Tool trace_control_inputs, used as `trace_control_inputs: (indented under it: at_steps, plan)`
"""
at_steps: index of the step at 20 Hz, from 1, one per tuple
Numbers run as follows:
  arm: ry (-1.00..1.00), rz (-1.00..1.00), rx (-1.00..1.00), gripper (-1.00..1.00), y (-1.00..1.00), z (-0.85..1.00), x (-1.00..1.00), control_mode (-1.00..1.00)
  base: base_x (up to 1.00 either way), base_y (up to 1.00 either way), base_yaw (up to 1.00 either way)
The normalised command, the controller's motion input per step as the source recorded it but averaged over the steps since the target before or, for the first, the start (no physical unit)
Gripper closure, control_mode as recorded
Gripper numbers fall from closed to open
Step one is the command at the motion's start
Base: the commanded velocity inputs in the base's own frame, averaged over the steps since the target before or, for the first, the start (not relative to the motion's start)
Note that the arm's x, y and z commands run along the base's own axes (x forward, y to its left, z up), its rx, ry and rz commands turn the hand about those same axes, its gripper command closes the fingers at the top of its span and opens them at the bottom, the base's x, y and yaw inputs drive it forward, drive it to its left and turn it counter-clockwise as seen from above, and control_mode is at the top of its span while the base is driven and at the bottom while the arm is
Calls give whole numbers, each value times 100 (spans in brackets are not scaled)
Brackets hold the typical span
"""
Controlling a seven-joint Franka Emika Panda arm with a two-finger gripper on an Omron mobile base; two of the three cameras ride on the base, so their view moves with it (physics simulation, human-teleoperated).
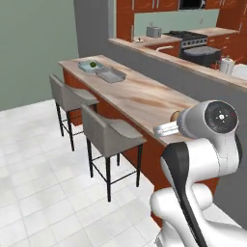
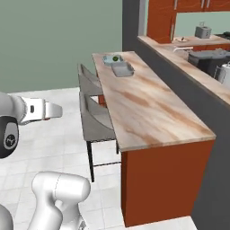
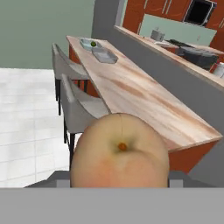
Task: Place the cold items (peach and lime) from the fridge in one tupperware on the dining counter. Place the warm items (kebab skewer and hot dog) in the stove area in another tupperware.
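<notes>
One peach sits clamped in the hand, swelling up close in front of the hand camera with its stem dimple facing the lens; in the left base view a sliver of it shows at the hand, just over the near end of the tabletop. The blue tray it belongs in lies straight ahead along the tabletop's long axis, at the far end, well apart from the hand. The lime is already inside that tray. Just beside it, on the nearer side and touching or nearly so, lies the grey tray, which looks empty from here.

So the coming move turns on distance along the tabletop: the target is beyond the grey tray, not before it. My judgement is that the arm cannot reach that far from this spot, so the base would have to roll past the two stools first. The risk is dropping the fruit short, into grey.
</notes>
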Motion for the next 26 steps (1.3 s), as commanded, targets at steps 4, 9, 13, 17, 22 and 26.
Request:
trace_control_inputs:
  at_steps: [4,9,13,17,22,26]
  plan:
    - [0,0,0,100,0,0,0,100,75,100,-31]
    - [0,0,0,100,0,0,0,100,74,100,-30]
    - [0,0,0,100,0,0,0,100,75,100,-30]
    - [0,0,0,100,0,0,0,100,78,100,-28]
    - [0,0,0,100,0,0,0,100,88,100,-24]
    - [0,0,0,100,0,0,0,100,88,100,-26]
